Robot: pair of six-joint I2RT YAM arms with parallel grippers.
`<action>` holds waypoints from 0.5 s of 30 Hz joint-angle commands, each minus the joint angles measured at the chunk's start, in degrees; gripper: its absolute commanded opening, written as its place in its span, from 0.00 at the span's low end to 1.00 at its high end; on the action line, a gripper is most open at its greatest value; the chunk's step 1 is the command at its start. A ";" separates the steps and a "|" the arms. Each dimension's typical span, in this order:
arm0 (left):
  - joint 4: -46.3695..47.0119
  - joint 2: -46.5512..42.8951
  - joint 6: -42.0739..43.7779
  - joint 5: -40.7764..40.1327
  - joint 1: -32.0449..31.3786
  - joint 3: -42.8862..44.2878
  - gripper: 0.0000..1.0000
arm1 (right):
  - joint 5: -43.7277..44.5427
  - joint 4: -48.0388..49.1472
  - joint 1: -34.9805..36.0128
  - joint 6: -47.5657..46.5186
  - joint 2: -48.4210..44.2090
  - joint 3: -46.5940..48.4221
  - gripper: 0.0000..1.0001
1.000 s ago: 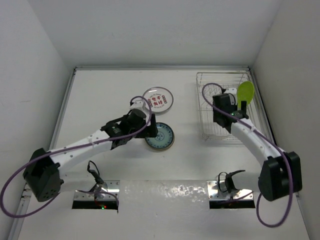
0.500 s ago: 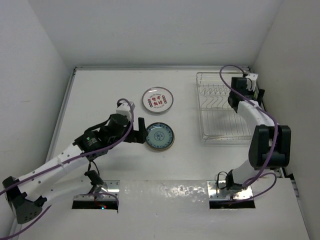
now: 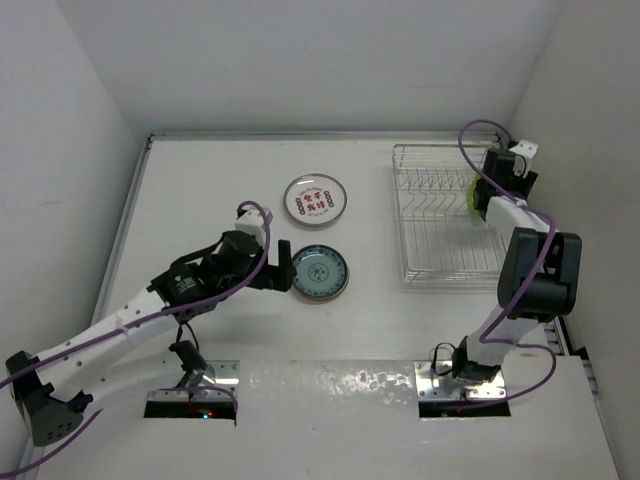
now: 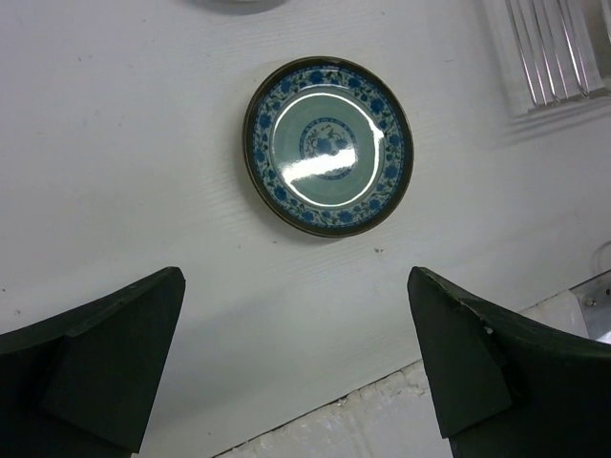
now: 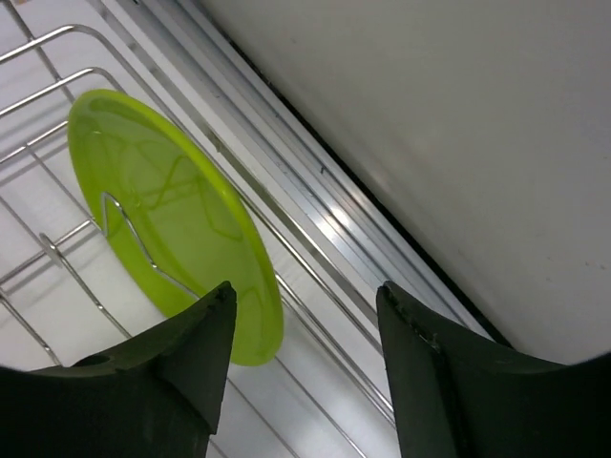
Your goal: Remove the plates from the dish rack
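A lime green plate point(image 5: 172, 224) stands on edge in the silver wire dish rack point(image 3: 440, 240) at its far right side; only a sliver of it shows in the top view point(image 3: 469, 192). My right gripper point(image 5: 305, 315) is open at the plate's lower rim, which sits just inside the left finger point(image 5: 162, 382). In the top view the right gripper point(image 3: 477, 192) is at the rack's far right corner. A blue-patterned plate point(image 3: 320, 273) and a white plate with red marks point(image 3: 316, 199) lie flat on the table. My left gripper point(image 3: 287, 268) is open and empty, just left of the blue plate point(image 4: 327, 143).
The right wall runs close beside the rack, with a metal rail point(image 5: 363, 253) along the table edge. The rack's other slots look bare in the top view. A corner of the rack point(image 4: 549, 52) shows in the left wrist view.
The right arm has swung from the rack's middle to its far right corner. The left arm has drawn back from the blue plate, which now lies free.
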 commanded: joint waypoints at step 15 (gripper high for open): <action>2.26 0.17 1.35 1.38 -0.55 -0.11 1.00 | -3.48 10.64 0.07 -2.33 2.81 -2.19 0.13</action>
